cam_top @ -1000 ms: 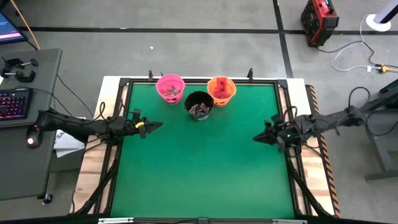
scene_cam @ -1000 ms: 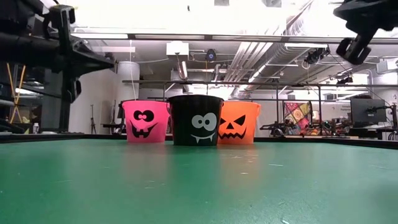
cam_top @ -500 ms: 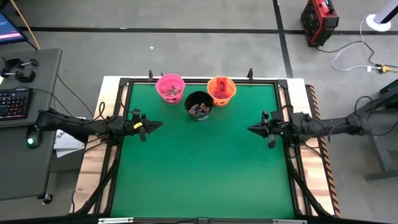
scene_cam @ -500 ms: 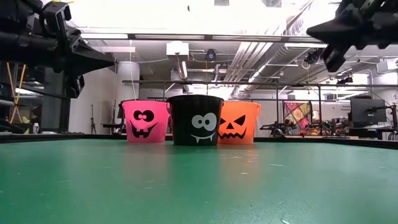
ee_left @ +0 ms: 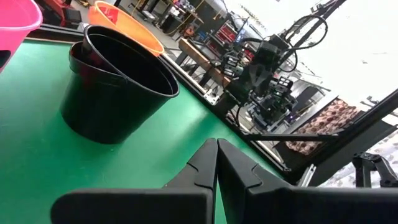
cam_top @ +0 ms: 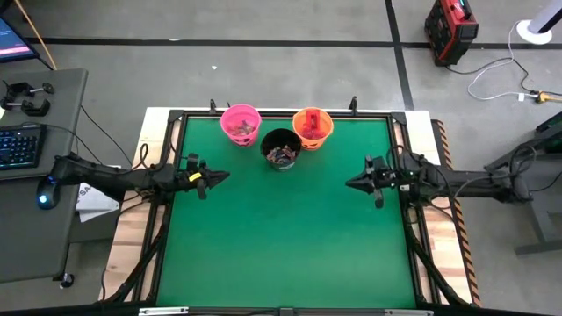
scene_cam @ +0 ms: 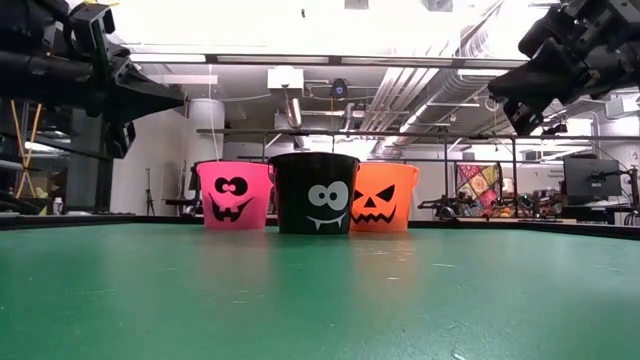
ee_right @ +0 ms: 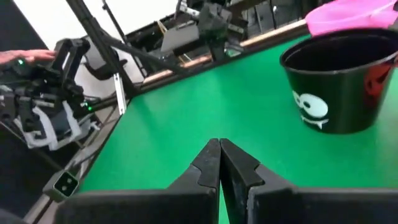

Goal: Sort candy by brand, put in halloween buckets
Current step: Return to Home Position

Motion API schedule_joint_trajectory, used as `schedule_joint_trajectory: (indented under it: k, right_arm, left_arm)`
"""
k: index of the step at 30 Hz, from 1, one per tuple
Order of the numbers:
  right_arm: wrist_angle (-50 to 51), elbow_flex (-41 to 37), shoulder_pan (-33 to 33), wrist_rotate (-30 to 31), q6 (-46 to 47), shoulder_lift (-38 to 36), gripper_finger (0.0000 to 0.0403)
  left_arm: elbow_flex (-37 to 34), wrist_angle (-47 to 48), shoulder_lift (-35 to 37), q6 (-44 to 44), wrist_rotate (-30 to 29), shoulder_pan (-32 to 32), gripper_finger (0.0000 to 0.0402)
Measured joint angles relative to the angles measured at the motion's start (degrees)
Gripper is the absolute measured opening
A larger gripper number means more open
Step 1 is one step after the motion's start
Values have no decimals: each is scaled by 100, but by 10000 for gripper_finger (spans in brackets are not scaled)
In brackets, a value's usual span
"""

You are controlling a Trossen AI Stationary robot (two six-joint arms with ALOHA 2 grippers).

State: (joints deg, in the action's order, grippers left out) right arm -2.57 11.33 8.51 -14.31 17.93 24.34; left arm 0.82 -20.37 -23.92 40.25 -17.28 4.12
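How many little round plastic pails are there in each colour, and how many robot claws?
Pink round plastic pail: 1
Black round plastic pail: 1
Orange round plastic pail: 1
Dark two-finger claws: 2 (left gripper, right gripper, both shut, at opposite sides of the green table)
Total: 5

Robotics laboratory, open-plan. Evidence: bare concrete floor (cam_top: 290,79) marked with black tape lines (cam_top: 263,41); framed green test table (cam_top: 290,237) flanked by left arm (cam_top: 114,178) and right arm (cam_top: 465,183); side desk (cam_top: 44,237) bearing keyboard (cam_top: 19,146) and mouse (cam_top: 44,195); red equipment case (cam_top: 450,31); loose floor cables (cam_top: 496,79); exposed ceiling pipes (scene_cam: 400,95); monitor (scene_cam: 590,180) among benches behind.
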Motion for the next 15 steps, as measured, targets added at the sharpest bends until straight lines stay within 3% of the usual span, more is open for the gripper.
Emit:
schedule_joint_trajectory:
  k: [3, 9, 15]
  right_arm:
    - [-209, -182, -176, 71, 61, -6, 0]
    - [-1842, -1063, -420, 355, 722, -8, 0]
    - [-1573, -994, -413, 523, 228, 1, 0]
  left_arm:
    - [0, 19, 78, 2, 0, 0, 1]
    - [4, 160, 465, 3, 0, 0, 1]
    - [5, 957, 922, 7, 4, -2, 1]
